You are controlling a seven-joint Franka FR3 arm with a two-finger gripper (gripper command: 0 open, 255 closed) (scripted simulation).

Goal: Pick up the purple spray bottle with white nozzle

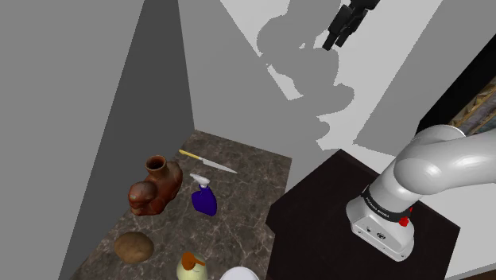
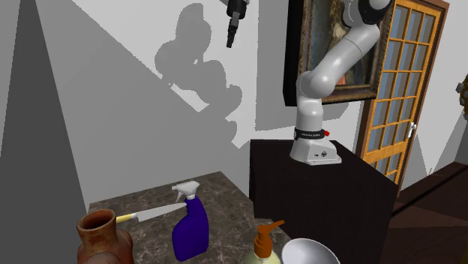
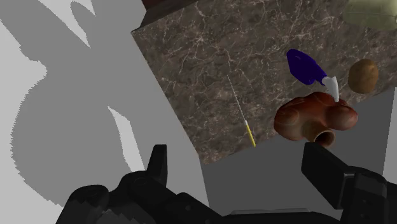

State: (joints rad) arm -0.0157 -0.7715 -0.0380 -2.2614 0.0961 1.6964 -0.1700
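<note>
High above, the gripper (image 1: 331,44) hangs with jaws wide, empty. Below on the marbled counter (image 1: 254,171), the purple spray bottle (image 1: 204,200) stands upright just beside a brown jug (image 1: 156,188), a yellow-handled knife (image 1: 208,163) near both.

You see a purple spray bottle (image 1: 204,201) with a white nozzle; the jug (image 1: 155,188) is reddish brown; the knife (image 1: 208,163) has a yellow handle and grey blade. Your counter (image 1: 250,171) is dark brown, veined white; the gripper (image 1: 334,41) is black.
</note>
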